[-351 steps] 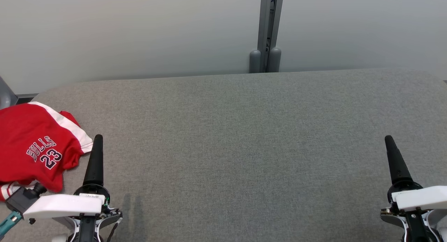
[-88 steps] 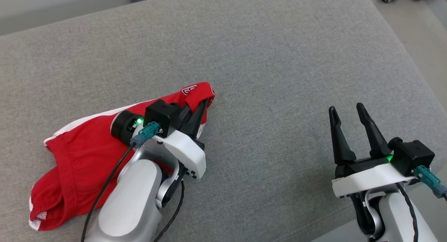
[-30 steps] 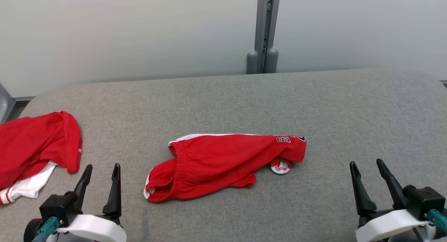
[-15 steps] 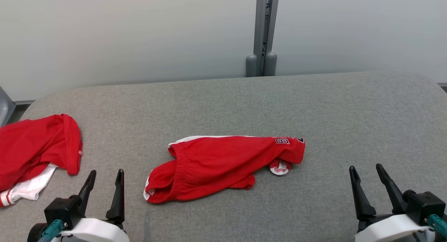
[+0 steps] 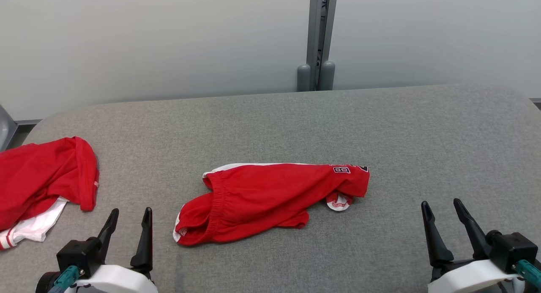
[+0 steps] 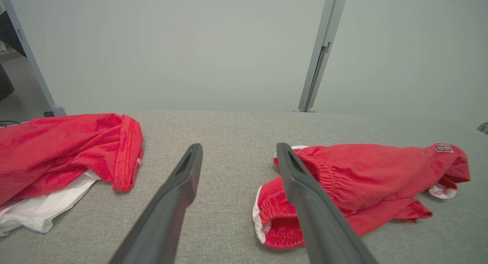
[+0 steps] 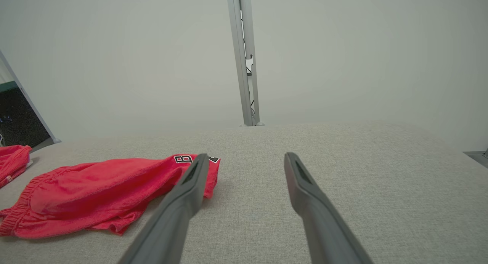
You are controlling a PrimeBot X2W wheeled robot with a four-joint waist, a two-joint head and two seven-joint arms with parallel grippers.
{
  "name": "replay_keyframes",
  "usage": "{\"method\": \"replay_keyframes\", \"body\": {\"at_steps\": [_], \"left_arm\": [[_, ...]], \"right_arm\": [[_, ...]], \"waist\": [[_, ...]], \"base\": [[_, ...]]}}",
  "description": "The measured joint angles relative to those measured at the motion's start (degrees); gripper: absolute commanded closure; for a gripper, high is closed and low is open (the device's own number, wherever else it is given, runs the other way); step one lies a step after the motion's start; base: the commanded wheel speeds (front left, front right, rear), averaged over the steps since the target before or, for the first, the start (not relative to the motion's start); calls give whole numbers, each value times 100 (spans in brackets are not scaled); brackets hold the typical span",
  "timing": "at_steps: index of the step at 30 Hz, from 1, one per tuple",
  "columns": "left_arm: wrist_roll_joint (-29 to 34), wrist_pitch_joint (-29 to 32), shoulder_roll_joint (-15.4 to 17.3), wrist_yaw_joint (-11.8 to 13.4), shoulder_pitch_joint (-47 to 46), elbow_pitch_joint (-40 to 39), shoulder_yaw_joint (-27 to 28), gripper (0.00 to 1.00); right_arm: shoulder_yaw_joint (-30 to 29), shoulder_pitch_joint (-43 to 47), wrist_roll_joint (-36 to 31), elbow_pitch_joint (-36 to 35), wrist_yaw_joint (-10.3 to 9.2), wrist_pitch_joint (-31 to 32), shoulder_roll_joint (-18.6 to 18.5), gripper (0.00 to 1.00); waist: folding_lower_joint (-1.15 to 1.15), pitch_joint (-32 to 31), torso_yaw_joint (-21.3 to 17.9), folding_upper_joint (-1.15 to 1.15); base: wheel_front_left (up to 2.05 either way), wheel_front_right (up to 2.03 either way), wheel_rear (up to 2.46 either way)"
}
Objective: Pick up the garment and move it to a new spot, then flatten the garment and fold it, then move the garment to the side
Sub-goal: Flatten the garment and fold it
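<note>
While left gripper (image 5: 131, 210) and right gripper (image 5: 440, 202) stand with fingers wide apart, empty, red shorts (image 5: 270, 195) lie crumpled on grey cushion (image 5: 380, 128), long axis left-right, waistband pointing left.

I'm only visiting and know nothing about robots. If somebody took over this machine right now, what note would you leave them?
Left end effector: open, empty, at the near left of the grey surface.
Right end effector: open, empty, at the near right.
Red shorts: crumpled in the middle of the surface, waistband toward the left, touched by neither end effector.
A second red and white garment lies bunched at the far left.
Done: the shorts appear to be set at the working spot.
Left: flatten them, fold them, move them to the side.
</note>
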Motion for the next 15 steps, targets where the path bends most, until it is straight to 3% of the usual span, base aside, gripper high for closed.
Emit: {"method": "replay_keyframes", "body": {"at_steps": [7,15], "left_arm": [[-26,296,-70,-125,-415,114,-245,0],[-263,1408,-337,-638,-1589,1122,-719,0]], "right_arm": [[44,-43,27,9,0,1,2,0],[315,-441,67,64,1,-35,-16,0]], "waist": [[0,156,16,0],[0,576,-195,0]], "base": [[0,0,0],[0,0,0]]}}
